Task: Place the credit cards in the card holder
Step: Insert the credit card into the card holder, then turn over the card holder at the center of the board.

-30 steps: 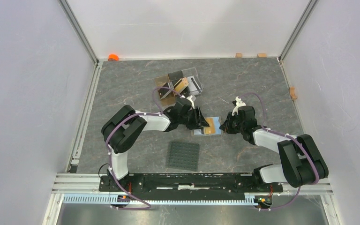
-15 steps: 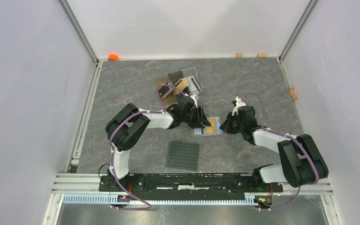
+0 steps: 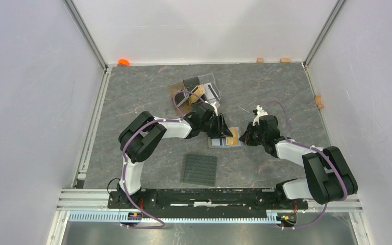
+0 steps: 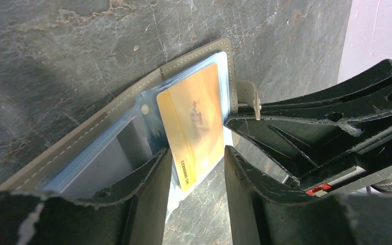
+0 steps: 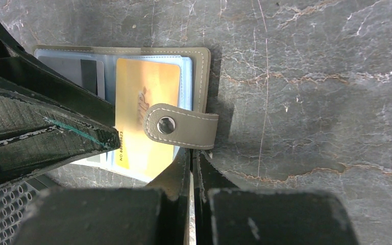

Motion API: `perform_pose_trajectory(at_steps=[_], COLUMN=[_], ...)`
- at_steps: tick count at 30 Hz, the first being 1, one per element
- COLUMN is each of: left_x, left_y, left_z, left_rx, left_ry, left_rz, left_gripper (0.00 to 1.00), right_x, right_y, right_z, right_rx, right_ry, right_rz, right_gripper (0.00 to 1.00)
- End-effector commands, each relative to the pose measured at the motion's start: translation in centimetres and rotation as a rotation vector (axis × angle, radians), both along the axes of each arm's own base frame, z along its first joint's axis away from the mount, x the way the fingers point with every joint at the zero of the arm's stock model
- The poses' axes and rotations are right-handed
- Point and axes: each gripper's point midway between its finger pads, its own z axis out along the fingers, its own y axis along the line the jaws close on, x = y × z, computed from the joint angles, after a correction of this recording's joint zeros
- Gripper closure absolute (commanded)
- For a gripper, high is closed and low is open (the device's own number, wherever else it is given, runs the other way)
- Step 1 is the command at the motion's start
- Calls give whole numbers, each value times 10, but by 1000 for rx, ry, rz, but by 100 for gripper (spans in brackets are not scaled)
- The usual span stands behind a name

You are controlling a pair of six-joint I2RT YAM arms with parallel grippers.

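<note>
Dark grey and studded, a square mat (image 3: 200,170) is being seen on the table (image 3: 132,97), nearest the arm bases and touched by nothing.

Just beyond it, the card holder (image 3: 224,140) is being seen spread open and flat between the two arms, with its clear bluish pockets turned upward. The gold-orange card (image 4: 194,122) is being seen lying along the pockets on the side of the snap tab (image 5: 184,126), and the tab is being seen sticking up at the holder's edge. Whether the card is inside a pocket or only on top cannot be told. The near end of the card is being flanked by the two fingers of the left pincer (image 4: 198,158), which is being held about half open. Whether those fingers are clamping the card's edges cannot be told. A white-silver card (image 5: 76,71) with a dark stripe is being seen in the neighbouring pocket, partly covered by the left fingers.

From the other side, the right pincer (image 5: 190,153) is being pressed fully together, with its tips set against the holder's edge at the snap tab.

Farther back, a clear stand (image 3: 204,91) is being seen with a few cards leaning in it. An orange object (image 3: 123,62) and small wooden blocks (image 3: 260,59) are being seen at the far edge.
</note>
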Motion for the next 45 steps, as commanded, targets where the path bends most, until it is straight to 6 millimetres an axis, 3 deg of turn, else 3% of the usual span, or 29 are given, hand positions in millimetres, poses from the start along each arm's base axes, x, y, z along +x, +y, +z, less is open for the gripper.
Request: perform_pose_trajectory(at_steps=[1, 6, 10, 14, 18, 23, 31, 37, 45], left_x=[-11, -14, -20, -19, -17, -9, -6, 3, 2], left_y=[1, 25, 59, 81, 60, 41, 22, 35, 23], left_z=[7, 41, 36, 22, 35, 49, 61, 64, 94], left_rx=[23, 65, 157, 188, 78, 41, 56, 180, 156], left_ry=[-54, -117, -97, -74, -71, -106, -165, -237, -353], left_rz=[-48, -36, -5, 35, 10, -8, -16, 68, 87], left_gripper=[48, 37, 33, 35, 44, 46, 49, 45, 45], right_x=[-32, -29, -28, -26, -27, -30, -25, -25, -24], right_y=[-17, -18, -18, -12, -10, -9, -4, -6, -9], right_z=[-27, -13, 3, 20, 21, 11, 11, 8, 7], right_rx=[-96, -110, -105, -71, -62, -50, -18, -27, -42], right_ry=[130, 103, 56, -5, -14, 8, -11, -5, -3], right_rz=[5, 15, 30, 57, 69, 59, 56, 44, 31], right_gripper=[96, 76, 60, 51, 51, 58, 60, 61, 62])
